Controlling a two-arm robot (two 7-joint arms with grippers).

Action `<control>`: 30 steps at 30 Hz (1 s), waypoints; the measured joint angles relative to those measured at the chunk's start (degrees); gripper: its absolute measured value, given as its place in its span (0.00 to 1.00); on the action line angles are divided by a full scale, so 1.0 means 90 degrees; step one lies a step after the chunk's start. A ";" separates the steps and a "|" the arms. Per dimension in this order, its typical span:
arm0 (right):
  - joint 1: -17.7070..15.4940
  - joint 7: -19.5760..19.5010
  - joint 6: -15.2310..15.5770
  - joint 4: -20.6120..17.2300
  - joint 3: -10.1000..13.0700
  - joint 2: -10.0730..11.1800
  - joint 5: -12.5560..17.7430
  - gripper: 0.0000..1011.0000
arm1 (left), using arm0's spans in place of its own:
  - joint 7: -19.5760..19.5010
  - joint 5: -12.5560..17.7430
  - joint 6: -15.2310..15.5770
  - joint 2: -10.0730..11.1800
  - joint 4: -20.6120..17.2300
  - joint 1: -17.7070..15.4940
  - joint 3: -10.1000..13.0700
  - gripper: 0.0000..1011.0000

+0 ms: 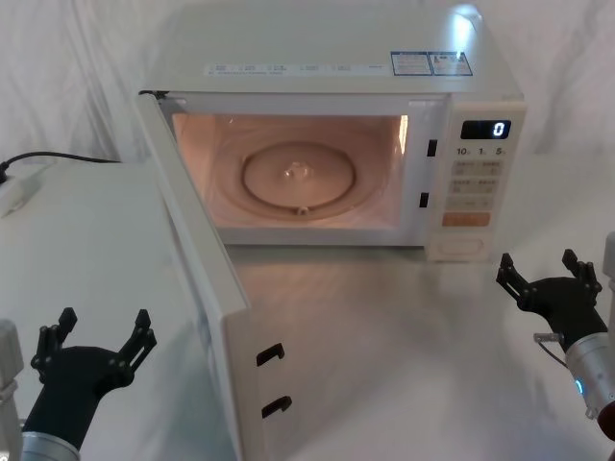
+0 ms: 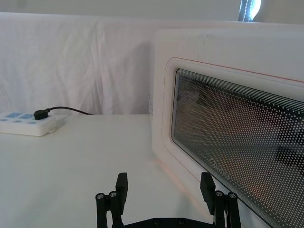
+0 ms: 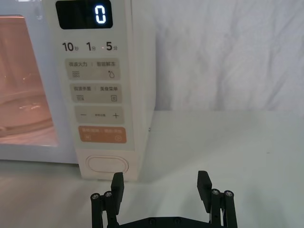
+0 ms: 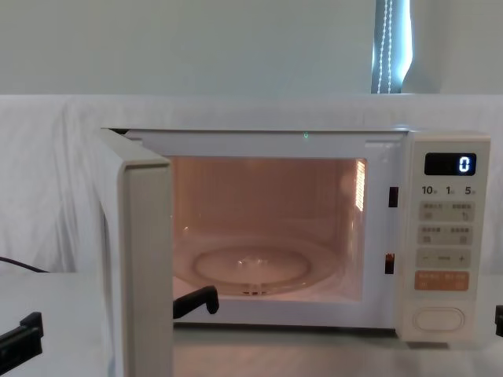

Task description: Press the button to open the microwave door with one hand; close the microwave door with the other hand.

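Both grippers are matte black, each with two forked fingers on a black palm. The left gripper joins a silver cylindrical wrist; small screws dot its finger bases. The right gripper has a silver wrist with what may be a bluish light.

Bright, even light; warm glow inside microwave cavity; glare top right.

A white table carries the microwave and a power strip.
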 joint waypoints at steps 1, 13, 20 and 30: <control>0.0002 0.0000 -0.0001 0.0006 0.0005 0.0002 0.0000 0.99 | 0.0000 0.0000 0.0000 0.0000 0.0000 0.0000 0.0000 0.99; 0.0003 0.0000 -0.0007 0.0006 0.0004 0.0003 0.0000 0.99 | 0.0000 0.0000 0.0000 0.0000 0.0000 0.0000 0.0000 0.99; 0.0001 0.0001 -0.0008 0.0002 0.0000 -0.0001 0.0000 0.99 | 0.0000 0.0000 0.0000 0.0000 0.0000 0.0000 0.0000 0.91; 0.0001 0.0001 -0.0008 -0.0005 -0.0004 -0.0004 0.0000 0.99 | 0.0000 0.0000 0.0000 0.0000 0.0000 0.0000 0.0000 0.63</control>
